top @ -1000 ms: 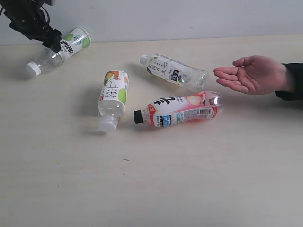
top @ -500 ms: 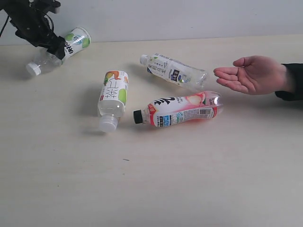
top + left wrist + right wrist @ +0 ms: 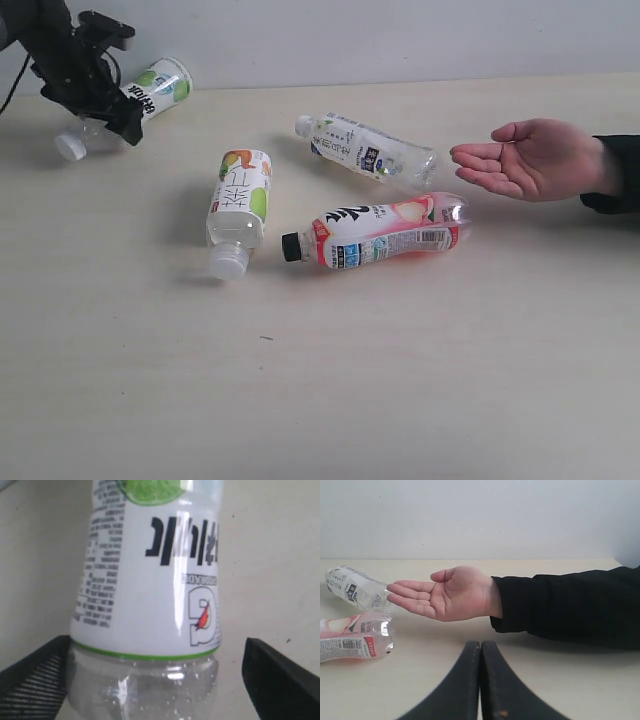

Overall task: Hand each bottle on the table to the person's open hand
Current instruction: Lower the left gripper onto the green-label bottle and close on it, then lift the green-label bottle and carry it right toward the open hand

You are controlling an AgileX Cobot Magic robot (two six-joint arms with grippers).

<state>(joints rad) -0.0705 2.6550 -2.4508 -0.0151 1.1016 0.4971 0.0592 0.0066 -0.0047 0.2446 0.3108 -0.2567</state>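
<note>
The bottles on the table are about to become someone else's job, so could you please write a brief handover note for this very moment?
Left pincer: open, straddling the clear shoulder of the far-left white-green bottle, not closed on it.
Right pincer: shut, empty, facing the open hand.
Things: all four bottles lie on the table: the second white-green bottle mid-left, the white-blue bottle and pink-red bottle nearest the hand. The hand is palm up and empty.
Done: nothing delivered.
Left: close on the far-left bottle and hand it over, then the other three.
</note>
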